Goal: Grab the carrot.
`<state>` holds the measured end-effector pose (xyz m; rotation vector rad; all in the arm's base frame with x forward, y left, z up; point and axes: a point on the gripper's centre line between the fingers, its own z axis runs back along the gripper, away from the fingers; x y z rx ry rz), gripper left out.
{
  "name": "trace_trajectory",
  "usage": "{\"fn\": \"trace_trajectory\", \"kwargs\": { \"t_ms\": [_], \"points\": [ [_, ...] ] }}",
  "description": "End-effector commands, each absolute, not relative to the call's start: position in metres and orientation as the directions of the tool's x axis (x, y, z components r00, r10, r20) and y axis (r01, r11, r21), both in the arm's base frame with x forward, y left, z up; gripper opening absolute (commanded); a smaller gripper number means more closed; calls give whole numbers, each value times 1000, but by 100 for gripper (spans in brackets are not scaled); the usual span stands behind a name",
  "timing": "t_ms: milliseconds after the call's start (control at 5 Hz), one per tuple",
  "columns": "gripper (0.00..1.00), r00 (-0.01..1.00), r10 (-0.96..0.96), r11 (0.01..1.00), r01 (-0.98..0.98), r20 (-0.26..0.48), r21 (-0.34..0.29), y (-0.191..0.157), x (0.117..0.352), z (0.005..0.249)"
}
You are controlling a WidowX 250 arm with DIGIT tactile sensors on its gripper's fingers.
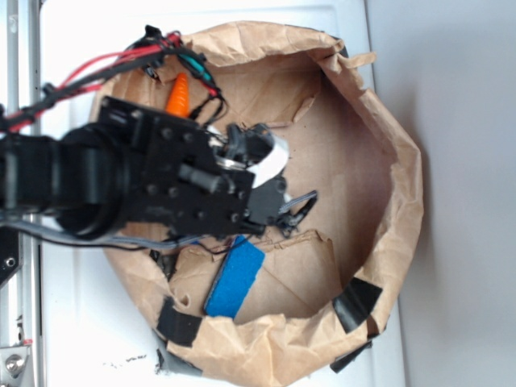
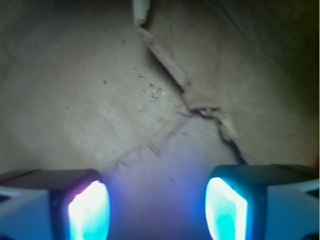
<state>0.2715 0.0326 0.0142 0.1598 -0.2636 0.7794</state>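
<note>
While your fingers [image 2: 157, 210] are spread and empty over bare cardboard, you must first reach the carrot [image 1: 179, 95] behind the arm.

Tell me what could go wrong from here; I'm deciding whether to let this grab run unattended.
1. The gripper is open over bare cardboard; the wrist view shows no carrot, so closing now would likely grab nothing.
2. The carrot lies by the paper wall, partly behind the arm and beside loose cables; reaching it may snag them.
3. The blue block could be picked by mistake.
</note>
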Motion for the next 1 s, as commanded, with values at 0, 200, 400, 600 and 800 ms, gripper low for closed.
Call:
{"fn": "trace_trajectory", "kwargs": {
  "t_ms": [0,200,400,600,800],
  "points": [
    [0,641,726,658,-753,248,22,31,267,34],
    [0,623,757,639,-768,197,-27,25,271,68],
    [0,616,770,631,-774,168,-54,22,272,90],
    [0,613,776,630,-767,151,-122,20,265,120],
    [0,630,764,646,-744,141,-171,22,260,134]
  ]
}}
